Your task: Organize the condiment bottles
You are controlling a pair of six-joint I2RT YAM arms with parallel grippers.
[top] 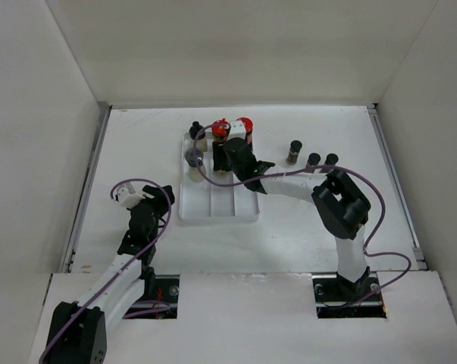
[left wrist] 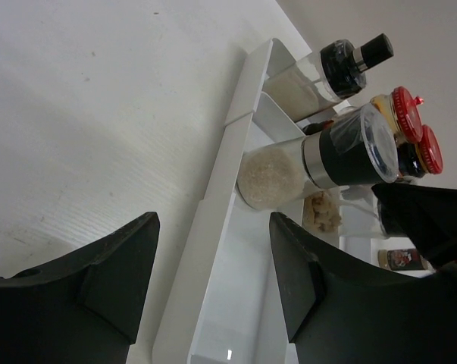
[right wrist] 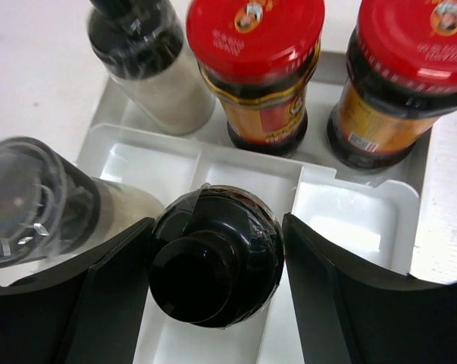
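A bottle (right wrist: 213, 262) is gripped by the right end effector (right wrist: 214, 227) at the tray's (right wrist: 349, 220) middle slot, best lowered upright; left end effector (left wrist: 213, 224) seen open, empty.

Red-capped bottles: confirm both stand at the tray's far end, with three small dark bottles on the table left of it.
Wrong side: the top view shows the three small dark bottles on the table right of the tray, not left. Both red-capped bottles do stand at its far end.
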